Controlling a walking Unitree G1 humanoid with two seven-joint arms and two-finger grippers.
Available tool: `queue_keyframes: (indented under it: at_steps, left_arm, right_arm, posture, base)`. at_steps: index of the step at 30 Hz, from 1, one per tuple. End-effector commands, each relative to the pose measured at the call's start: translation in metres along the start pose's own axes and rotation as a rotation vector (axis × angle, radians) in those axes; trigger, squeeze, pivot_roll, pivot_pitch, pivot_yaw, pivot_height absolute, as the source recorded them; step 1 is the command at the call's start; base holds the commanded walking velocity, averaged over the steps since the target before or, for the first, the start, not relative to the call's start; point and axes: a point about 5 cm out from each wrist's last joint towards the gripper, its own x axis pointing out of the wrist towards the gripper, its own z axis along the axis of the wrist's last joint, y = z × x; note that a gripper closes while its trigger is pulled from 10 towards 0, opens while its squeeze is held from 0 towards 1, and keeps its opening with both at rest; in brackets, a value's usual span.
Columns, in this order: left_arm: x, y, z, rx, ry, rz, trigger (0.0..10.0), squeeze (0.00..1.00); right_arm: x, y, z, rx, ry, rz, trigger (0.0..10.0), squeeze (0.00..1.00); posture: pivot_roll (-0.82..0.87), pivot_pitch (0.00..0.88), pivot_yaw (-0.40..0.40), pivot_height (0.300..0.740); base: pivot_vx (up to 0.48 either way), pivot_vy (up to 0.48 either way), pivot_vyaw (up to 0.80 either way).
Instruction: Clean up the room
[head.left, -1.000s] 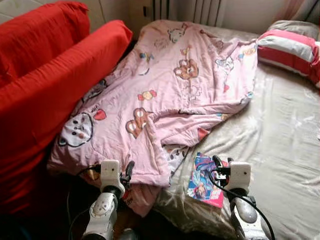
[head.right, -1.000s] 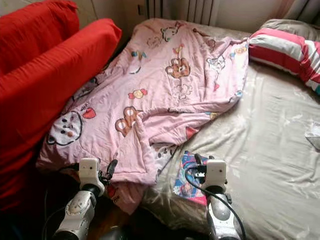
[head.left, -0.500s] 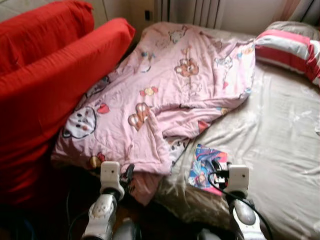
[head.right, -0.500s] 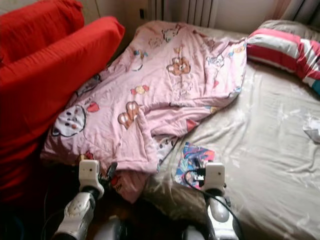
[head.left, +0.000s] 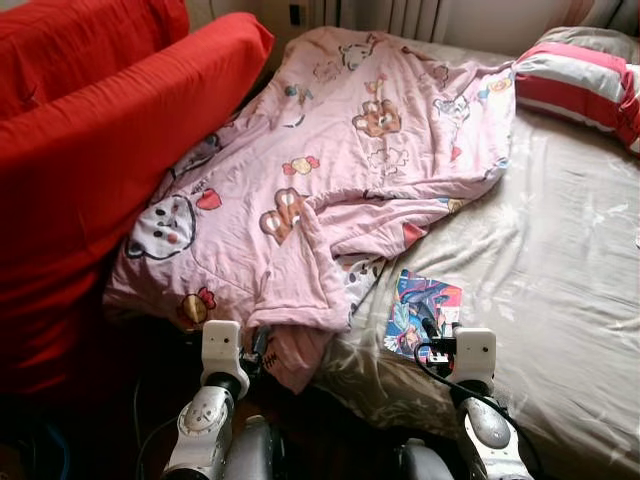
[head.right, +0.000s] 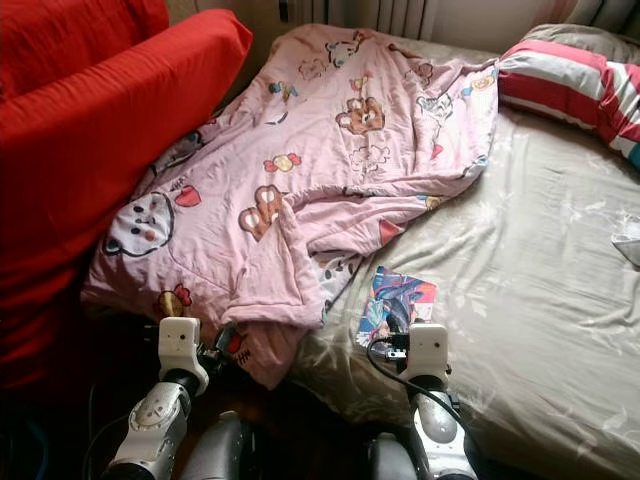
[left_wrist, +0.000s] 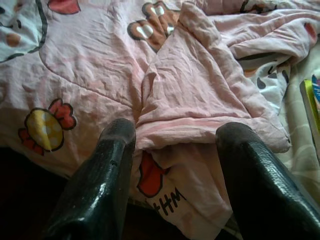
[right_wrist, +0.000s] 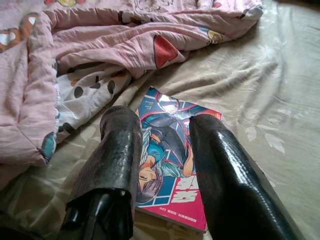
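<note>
Beige bedsheet (head.left: 560, 260), pink quilt (head.left: 340, 170), comic book (head.left: 422, 312); red sofa (head.left: 90, 150)

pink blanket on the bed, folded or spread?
Spread, rumpled: the pink blanket lies loose across the bed, one corner turned over.

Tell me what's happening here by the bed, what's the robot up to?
The robot stands at the edge of a bed with both arms forward. Its left gripper is open, facing the hanging edge of a rumpled pink cartoon blanket. Its right gripper is open over a comic book lying flat on the beige sheet. Neither holds anything yet. A red sofa sits to the left, a striped pillow at the head.
</note>
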Motion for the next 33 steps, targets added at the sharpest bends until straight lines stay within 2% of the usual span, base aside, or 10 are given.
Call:
queue_keyframes:
  at_steps: [1,19,22,27,33]
  left_arm:
    - [-0.0025,0.0007,-0.0041,-0.013,0.02,0.001,10.0,0.0]
    - [-0.002,0.0001,-0.004,-0.019,0.027,-0.02,10.0,0.0]
    - [-0.0018,0.0003,-0.0039,-0.019,0.028,-0.021,10.0,0.0]
    - [-0.002,0.0007,-0.0042,-0.018,0.03,-0.022,10.0,0.0]
    - [-0.0016,0.0007,-0.0041,-0.018,0.032,-0.026,10.0,0.0]
  right_arm:
    - [-0.0032,0.0014,-0.0058,0.009,0.026,-0.002,10.0,0.0]
    - [-0.0035,0.0018,-0.0096,0.025,0.056,-0.018,10.0,0.0]
    - [-0.0036,0.0006,-0.0113,0.038,0.071,-0.03,10.0,0.0]
    - [-0.0041,-0.0052,-0.0152,0.128,0.104,-0.089,10.0,0.0]
    - [-0.0042,-0.0032,-0.0156,0.123,0.105,-0.065,10.0,0.0]
  posture:
    - [-0.06,0.189,0.02,0.656]
    - [-0.06,0.191,0.027,0.656]
    - [-0.06,0.192,0.027,0.656]
    - [-0.06,0.193,0.03,0.656]
    - [-0.06,0.194,0.031,0.656]
  base:
    - [0.0,0.0,0.0]
    - [0.0,0.0,0.0]
    - [0.0,0.0,0.0]
    - [0.0,0.0,-0.18]
    - [0.0,0.0,0.0]
